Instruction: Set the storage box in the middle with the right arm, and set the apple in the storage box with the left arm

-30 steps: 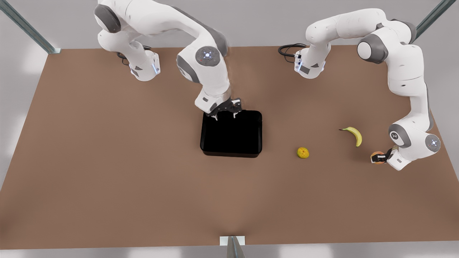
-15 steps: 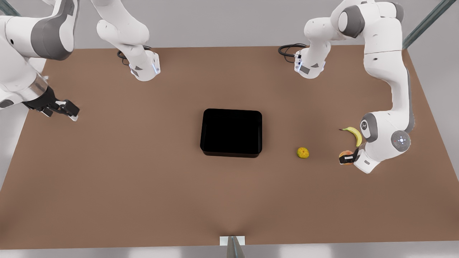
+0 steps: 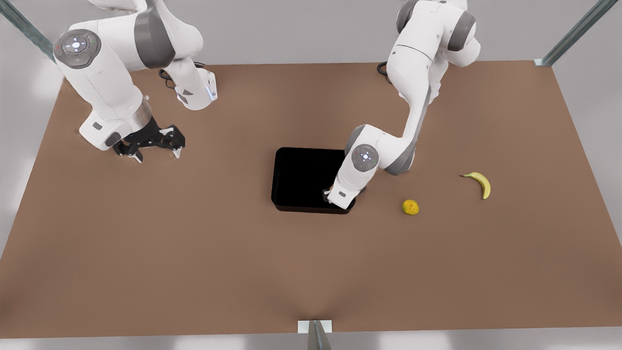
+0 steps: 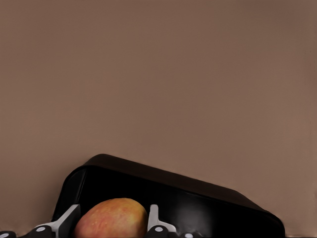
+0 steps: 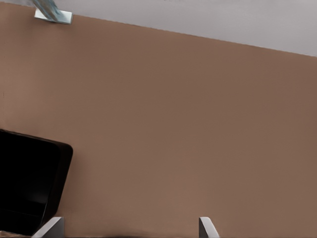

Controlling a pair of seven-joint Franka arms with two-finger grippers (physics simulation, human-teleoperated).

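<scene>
Left pincer [image 4: 113,229] gripped the apple [image 4: 111,218] over the box's [image 3: 301,177] 4 o'clock corner, likely poised to drop it in, while right pincer [image 3: 154,148], fingers spread and empty, waited at the box's 9 o'clock, box mid-surface [image 3: 194,253].

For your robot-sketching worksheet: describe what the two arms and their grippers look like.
Both arms are glossy white with rounded segments, grey joint bands and round caps with small lights. The right gripper is black with pale fingertips. The left gripper has light grey fingers on black mounts. Black cables coil beside the arm bases.
</scene>
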